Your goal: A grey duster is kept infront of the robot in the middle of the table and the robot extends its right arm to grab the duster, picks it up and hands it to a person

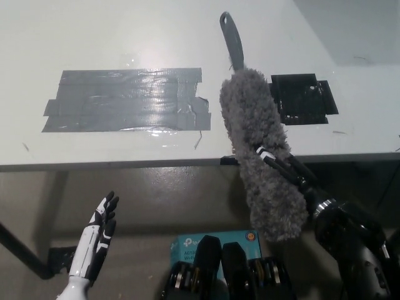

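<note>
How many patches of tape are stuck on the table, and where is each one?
2. A large grey tape patch lies on the left part of the table. A smaller black tape patch lies on the right, just right of the grey duster. No others show.
</note>
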`<action>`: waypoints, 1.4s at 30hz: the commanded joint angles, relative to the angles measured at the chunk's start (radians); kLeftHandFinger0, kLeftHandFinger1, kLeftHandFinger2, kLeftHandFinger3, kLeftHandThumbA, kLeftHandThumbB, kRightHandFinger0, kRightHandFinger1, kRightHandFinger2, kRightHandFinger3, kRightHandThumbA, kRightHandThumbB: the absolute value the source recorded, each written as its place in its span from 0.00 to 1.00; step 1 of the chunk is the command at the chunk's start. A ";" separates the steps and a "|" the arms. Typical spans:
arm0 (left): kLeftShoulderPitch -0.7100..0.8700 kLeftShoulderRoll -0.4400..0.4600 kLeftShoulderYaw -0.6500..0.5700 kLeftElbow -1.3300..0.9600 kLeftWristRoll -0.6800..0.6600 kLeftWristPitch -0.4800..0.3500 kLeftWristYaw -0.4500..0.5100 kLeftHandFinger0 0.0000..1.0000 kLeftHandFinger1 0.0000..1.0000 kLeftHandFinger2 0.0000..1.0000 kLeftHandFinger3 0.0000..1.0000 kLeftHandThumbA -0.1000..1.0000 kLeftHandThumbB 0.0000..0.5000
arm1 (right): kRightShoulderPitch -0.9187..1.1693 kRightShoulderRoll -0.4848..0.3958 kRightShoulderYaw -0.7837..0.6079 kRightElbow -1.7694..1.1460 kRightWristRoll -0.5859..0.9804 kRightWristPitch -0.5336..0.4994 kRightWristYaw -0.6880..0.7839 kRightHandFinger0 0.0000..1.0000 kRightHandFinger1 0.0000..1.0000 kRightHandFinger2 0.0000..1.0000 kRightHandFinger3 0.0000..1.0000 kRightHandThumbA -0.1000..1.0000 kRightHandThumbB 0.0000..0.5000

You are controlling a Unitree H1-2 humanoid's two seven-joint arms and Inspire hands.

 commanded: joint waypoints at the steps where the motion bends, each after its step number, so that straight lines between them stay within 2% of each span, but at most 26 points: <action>1: -0.040 0.016 0.004 -0.035 0.017 -0.039 0.029 1.00 1.00 1.00 1.00 1.00 0.60 | -0.063 0.027 0.027 -0.268 0.549 0.010 -0.208 0.00 0.48 0.88 1.00 0.00 0.20; 6: -0.036 0.014 0.005 -0.049 0.022 -0.016 0.026 1.00 1.00 1.00 1.00 1.00 0.62 | -0.062 0.013 0.043 -0.265 0.559 0.010 -0.204 0.00 0.48 0.88 1.00 0.00 0.18; 12: -0.042 0.015 0.005 -0.040 0.023 -0.036 0.030 1.00 1.00 1.00 1.00 1.00 0.59 | -0.054 0.011 0.050 -0.254 0.580 0.010 -0.205 0.00 0.48 0.88 1.00 0.00 0.15; 17: -0.038 0.013 0.005 -0.050 0.020 -0.024 0.027 1.00 1.00 1.00 1.00 1.00 0.59 | -0.049 0.015 0.056 -0.242 0.594 0.010 -0.231 0.00 0.47 0.87 1.00 0.00 0.18; 35: -0.041 0.013 0.008 -0.047 0.017 -0.026 0.024 1.00 1.00 1.00 1.00 1.00 0.55 | -0.044 -0.002 0.082 -0.244 0.659 0.010 -0.273 0.00 0.47 0.84 1.00 0.00 0.16; 37: -0.043 0.012 0.007 -0.041 0.022 -0.036 0.029 1.00 1.00 1.00 1.00 1.00 0.53 | -0.042 -0.007 0.087 -0.252 0.660 0.010 -0.282 0.00 0.49 0.87 1.00 0.00 0.17; 40: -0.043 0.012 0.008 -0.042 0.026 -0.036 0.031 1.00 1.00 1.00 1.00 1.00 0.54 | -0.042 -0.015 0.093 -0.256 0.640 0.010 -0.255 0.00 0.41 0.84 1.00 0.00 0.28; 41: -0.044 0.013 0.008 -0.042 0.026 -0.039 0.032 1.00 1.00 1.00 1.00 1.00 0.54 | -0.039 -0.020 0.095 -0.252 0.642 0.010 -0.229 0.14 0.59 1.00 1.00 0.25 0.42; 42: -0.045 0.013 0.008 -0.042 0.030 -0.039 0.033 1.00 1.00 1.00 1.00 1.00 0.53 | -0.036 -0.024 0.099 -0.255 0.650 0.010 -0.216 0.37 0.85 1.00 1.00 0.35 0.50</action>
